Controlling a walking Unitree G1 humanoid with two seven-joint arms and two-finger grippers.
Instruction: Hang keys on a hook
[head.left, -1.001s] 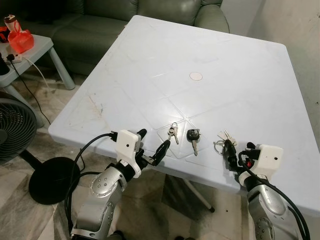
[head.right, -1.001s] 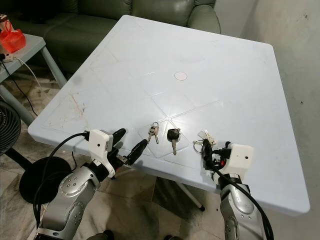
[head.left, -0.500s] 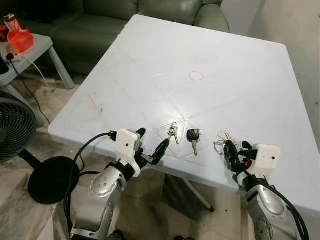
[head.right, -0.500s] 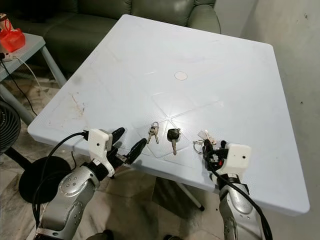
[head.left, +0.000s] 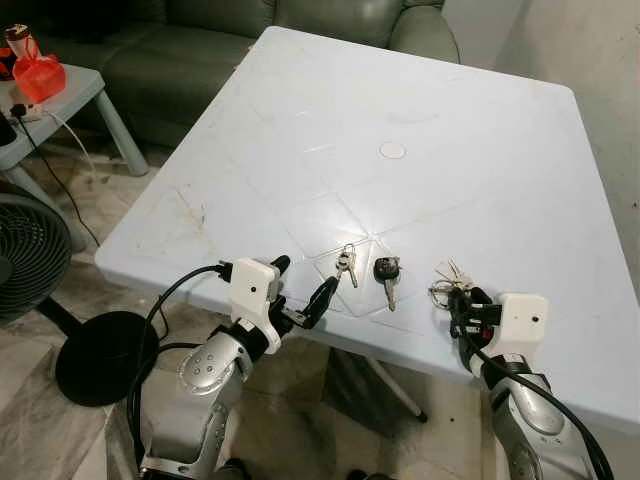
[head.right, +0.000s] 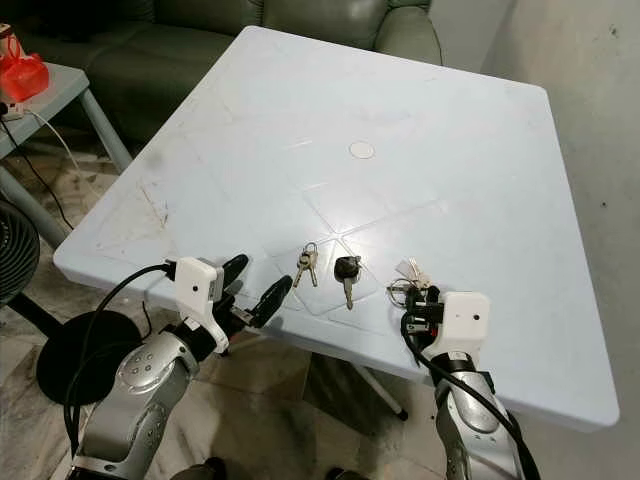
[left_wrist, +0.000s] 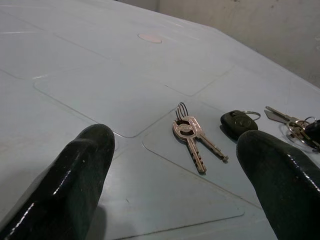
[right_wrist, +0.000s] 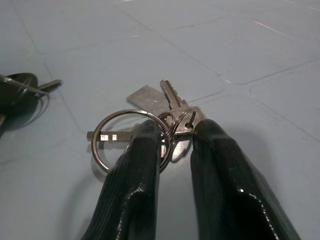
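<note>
Three sets of keys lie near the front edge of the white table (head.left: 400, 100): a silver pair (head.left: 345, 264), a black-headed car key (head.left: 386, 272) and a bunch on a ring (head.left: 448, 278). My right gripper (head.left: 462, 303) rests at the bunch. In the right wrist view its two fingers (right_wrist: 145, 150) are pinched close on the bunch (right_wrist: 165, 120), with the small ring and a key head between them, and the bunch lies flat on the table. My left gripper (head.left: 306, 277) is open at the table's edge, pointing at the silver pair (left_wrist: 192, 135).
A green sofa (head.left: 200, 40) stands behind the table. At the far left are a small side table (head.left: 80, 95) with a red bag (head.left: 40, 75), a cable, and a floor fan (head.left: 30, 250) with its round black base (head.left: 100, 355). A wall runs along the right.
My right gripper has shifted slightly at the key bunch and its fingers have come together on it. The left gripper and the other keys have stayed where they were.
</note>
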